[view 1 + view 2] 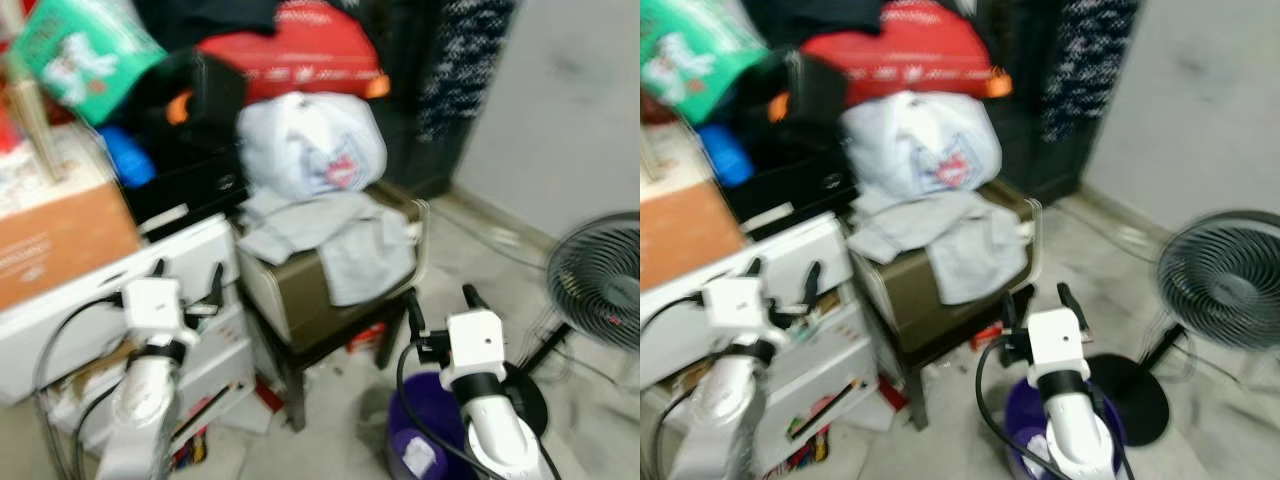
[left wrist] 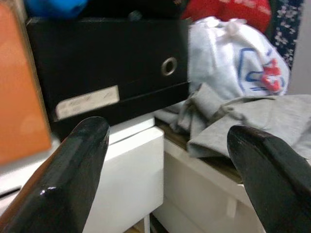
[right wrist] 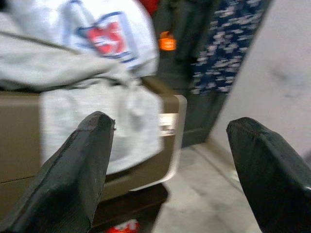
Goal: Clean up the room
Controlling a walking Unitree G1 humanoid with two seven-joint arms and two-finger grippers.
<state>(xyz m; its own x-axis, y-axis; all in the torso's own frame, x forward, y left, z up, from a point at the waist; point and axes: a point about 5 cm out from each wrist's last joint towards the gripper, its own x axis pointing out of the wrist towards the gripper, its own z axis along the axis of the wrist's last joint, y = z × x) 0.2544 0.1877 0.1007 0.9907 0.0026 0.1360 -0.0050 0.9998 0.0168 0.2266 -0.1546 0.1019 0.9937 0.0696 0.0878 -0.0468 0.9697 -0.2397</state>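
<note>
Grey clothing (image 1: 345,240) drapes over the brown box (image 1: 300,285) on the low table, both grippers, left (image 1: 187,277) and right (image 1: 437,305), hovering short with jaws wide and empty, so approach seems underway; reaching closer probably comes next.

Cluttered home storage corner: piled bags (image 1: 310,145), clothes (image 1: 340,240), boxes (image 1: 60,235), floor fan (image 1: 598,285).

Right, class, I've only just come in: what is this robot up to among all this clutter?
Nothing is being held yet. The robot faces a brown case on a dark stool, with a grey garment draped over it and a white plastic bag on top. Both arms are raised toward the pile: the left gripper is open near the white drawers, and the right gripper is open beside the case. A fan stands at the right.
</note>
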